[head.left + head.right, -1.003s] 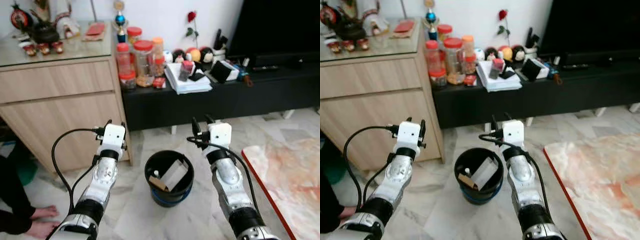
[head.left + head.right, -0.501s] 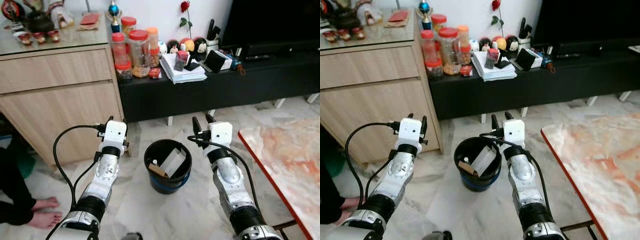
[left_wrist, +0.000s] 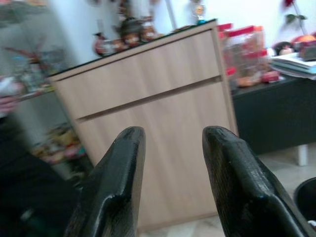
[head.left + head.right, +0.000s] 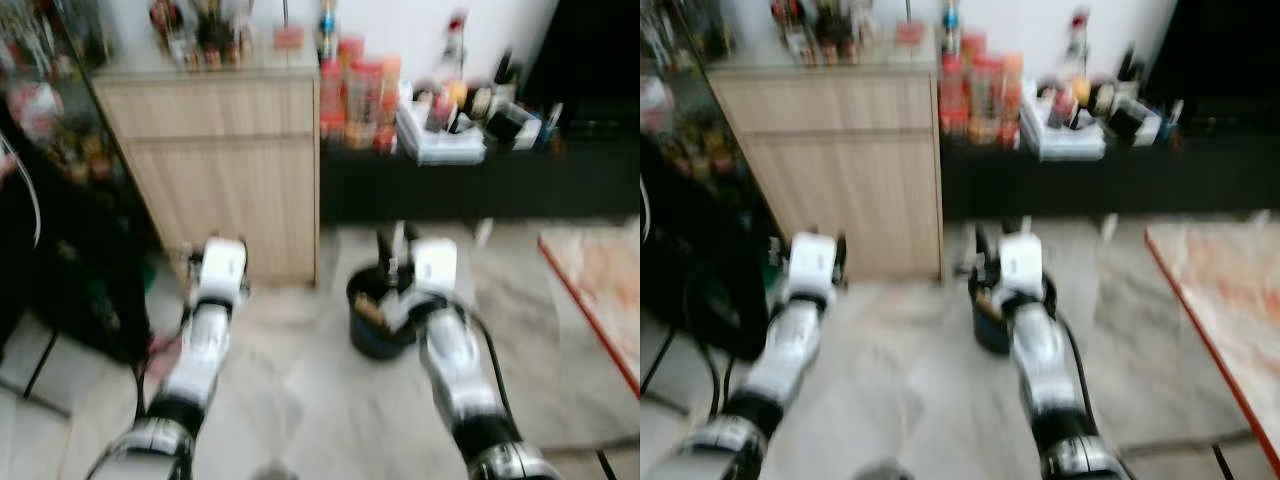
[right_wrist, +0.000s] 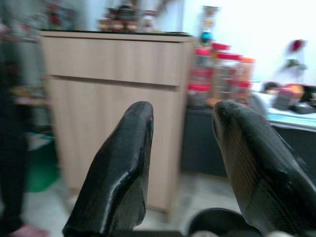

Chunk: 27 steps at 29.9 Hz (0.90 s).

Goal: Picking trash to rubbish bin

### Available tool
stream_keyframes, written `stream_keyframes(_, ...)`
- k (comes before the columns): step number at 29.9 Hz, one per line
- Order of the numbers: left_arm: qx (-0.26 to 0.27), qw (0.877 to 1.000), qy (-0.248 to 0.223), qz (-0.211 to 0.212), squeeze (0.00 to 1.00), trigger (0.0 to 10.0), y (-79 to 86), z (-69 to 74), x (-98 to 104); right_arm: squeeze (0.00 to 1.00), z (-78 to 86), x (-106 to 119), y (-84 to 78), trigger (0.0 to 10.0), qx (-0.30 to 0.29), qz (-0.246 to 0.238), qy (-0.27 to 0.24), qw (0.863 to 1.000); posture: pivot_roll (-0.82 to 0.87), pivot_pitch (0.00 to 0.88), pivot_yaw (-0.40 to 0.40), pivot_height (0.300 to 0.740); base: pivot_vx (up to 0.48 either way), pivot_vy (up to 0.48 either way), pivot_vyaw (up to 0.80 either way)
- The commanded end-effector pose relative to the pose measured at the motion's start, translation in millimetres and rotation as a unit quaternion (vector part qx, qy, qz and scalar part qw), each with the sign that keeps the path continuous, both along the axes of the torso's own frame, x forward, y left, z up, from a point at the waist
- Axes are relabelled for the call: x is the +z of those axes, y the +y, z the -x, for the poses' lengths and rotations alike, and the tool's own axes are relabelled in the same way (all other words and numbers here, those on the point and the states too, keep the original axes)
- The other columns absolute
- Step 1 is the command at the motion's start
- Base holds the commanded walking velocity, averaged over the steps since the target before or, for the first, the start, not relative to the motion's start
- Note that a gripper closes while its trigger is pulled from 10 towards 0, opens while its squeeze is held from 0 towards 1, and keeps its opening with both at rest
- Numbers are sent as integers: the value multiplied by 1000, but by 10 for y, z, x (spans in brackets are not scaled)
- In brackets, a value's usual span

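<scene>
Blurred view: left gripper [image 3: 170,182] and right gripper [image 5: 185,173] both empty, fingers apart, raised; bin [image 4: 372,322] beside right gripper, near cabinet [image 4: 225,165].

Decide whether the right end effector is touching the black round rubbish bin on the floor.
Cannot tell. In the blurred left eye view the right end effector overlaps the black round rubbish bin; no view shows contact or a gap plainly.

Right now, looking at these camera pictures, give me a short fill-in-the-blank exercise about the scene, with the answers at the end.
1. The black rubbish bin stands on the ____.
2. The fingers of the left gripper are ____, with nothing between them.
3. The right gripper points toward the light wooden ____.
4. Red-lidded jars stand on the low ____ bench beside the cabinet.

Missing words: floor; open; cabinet; black
</scene>
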<state>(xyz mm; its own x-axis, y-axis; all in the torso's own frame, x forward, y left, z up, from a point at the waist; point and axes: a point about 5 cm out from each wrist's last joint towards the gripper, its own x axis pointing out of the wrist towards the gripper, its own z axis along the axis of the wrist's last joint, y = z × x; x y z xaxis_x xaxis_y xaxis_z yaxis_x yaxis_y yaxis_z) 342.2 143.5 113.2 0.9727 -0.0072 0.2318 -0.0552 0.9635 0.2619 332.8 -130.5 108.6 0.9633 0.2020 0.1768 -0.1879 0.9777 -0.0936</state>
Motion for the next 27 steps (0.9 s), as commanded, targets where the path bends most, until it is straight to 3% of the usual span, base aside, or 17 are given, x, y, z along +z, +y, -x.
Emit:
stream_keyframes(1, 3, 1000, 4, 3, 0, 10000, 26, 10, -15, 0, 11, -25, 7, 10000, 1, -5, 6, 1000, 169, 22, 12, 740, -266, 0, 0)
stream_keyframes(18, 1, 1000, 2, 5, 0, 10000, 18, 13, -10, 0, 24, -10, 24, 10000, 7, -10, 0, 1000, 166, 23, 13, 740, -266, 0, 0)
stream_keyframes(27, -15, 999, 30, 13, 0, 10000, 5, 1, -75, 0, 31, -38, 1, 10000, 2, -8, 5, 1000, 162, 25, 9, 740, 0, 0, 0)
